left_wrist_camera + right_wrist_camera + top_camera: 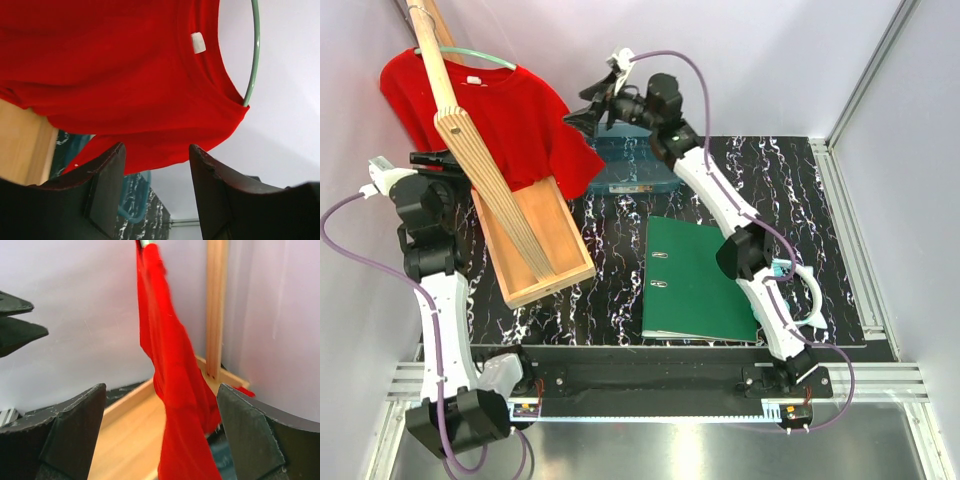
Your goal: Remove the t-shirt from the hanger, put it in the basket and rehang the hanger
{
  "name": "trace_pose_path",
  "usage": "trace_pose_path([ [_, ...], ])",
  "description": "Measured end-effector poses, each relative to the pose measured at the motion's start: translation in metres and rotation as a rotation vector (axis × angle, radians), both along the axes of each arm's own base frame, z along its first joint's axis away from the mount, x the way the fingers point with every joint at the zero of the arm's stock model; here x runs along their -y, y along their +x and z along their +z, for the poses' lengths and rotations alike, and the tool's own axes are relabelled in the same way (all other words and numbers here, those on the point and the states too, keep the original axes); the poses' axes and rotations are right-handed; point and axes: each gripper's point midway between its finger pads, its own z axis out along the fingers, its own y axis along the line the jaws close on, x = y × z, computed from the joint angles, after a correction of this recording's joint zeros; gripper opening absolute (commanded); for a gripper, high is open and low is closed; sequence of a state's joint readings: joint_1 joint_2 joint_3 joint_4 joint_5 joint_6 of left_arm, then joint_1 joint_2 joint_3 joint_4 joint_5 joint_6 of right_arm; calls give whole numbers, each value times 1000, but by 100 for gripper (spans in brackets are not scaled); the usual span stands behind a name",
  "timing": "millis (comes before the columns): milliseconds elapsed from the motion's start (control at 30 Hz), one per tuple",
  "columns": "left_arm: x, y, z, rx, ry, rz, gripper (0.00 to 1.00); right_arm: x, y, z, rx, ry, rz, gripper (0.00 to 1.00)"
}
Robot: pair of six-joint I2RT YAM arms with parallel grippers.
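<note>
The red t-shirt (505,115) hangs on the mint-green hanger (480,55), which hooks on a slanted wooden pole (460,125) at the back left. In the left wrist view the t-shirt (110,65) fills the top, with the hanger (256,50) arching out of its collar. My left gripper (156,157) stands open just below the cloth's lower edge, nothing between its fingers. My right gripper (580,112) is raised beside the shirt's right sleeve. It is wide open, and the t-shirt (172,380) hangs edge-on beyond the gap between its fingers (80,430), untouched.
The pole rises from a wooden tray (565,240). A teal box (630,165) sits behind the right gripper and a green binder (695,280) lies mid-table. A pale curved plastic piece (807,290) lies by the right arm. White walls close in at the back and left.
</note>
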State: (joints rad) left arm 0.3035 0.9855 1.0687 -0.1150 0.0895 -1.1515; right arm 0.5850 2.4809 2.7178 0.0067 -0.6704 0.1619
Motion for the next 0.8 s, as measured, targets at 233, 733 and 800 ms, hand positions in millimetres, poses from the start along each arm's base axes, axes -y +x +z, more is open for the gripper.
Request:
trace_pose_path([
  [233,8,-11,-6,-26,120,-58,69,-50,-5,-22,54,68,-19,99],
  [733,15,79,24,180,-149,-341,63,-30,4,-97,-191,-98,-234,100],
  [800,17,81,46,250,-150,-366,62,-19,-4,-82,-192,-94,-255,100],
])
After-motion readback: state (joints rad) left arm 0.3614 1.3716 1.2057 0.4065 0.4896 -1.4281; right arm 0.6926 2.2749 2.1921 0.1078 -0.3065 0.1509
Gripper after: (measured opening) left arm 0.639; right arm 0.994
